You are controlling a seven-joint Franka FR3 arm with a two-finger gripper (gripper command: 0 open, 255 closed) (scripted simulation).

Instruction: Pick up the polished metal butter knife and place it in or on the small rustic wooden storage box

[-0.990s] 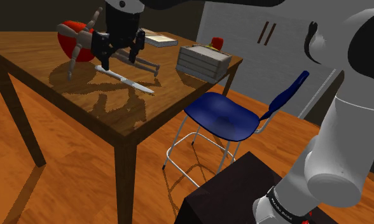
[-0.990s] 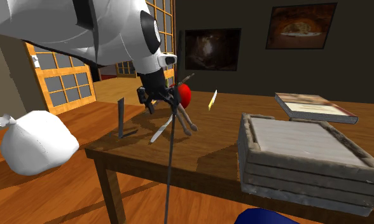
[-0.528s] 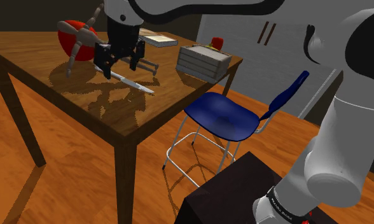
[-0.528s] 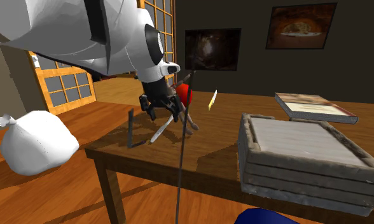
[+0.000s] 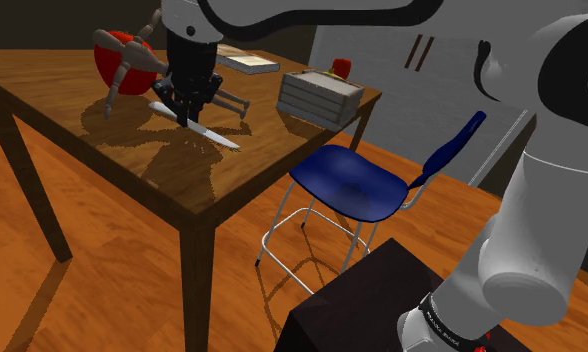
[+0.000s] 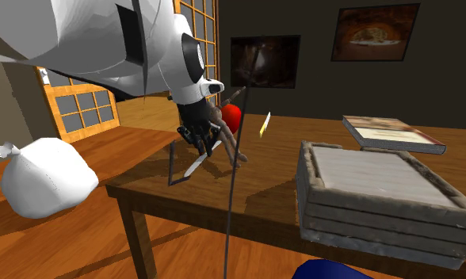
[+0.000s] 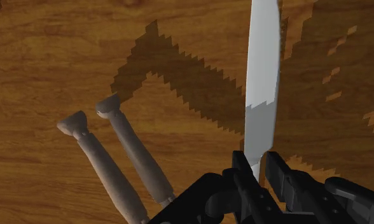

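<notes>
My jaws are closed around the middle of the butter knife (image 7: 263, 76), its silver blade reaching out ahead of me over the wooden counter (image 5: 42, 80). The two legs of a wooden mannequin lie just beside it. The grey slatted storage box (image 5: 319, 97) sits well apart, near the counter's far right corner in the shoulder view.

I'm looking into a home dining room: a wooden table (image 5: 52, 95) with a blue chair (image 5: 347, 185) on plank flooring (image 5: 112, 290), framed pictures (image 6: 374, 33) on the far dark wall, wood-paned windows (image 6: 73, 103) at left.
</notes>
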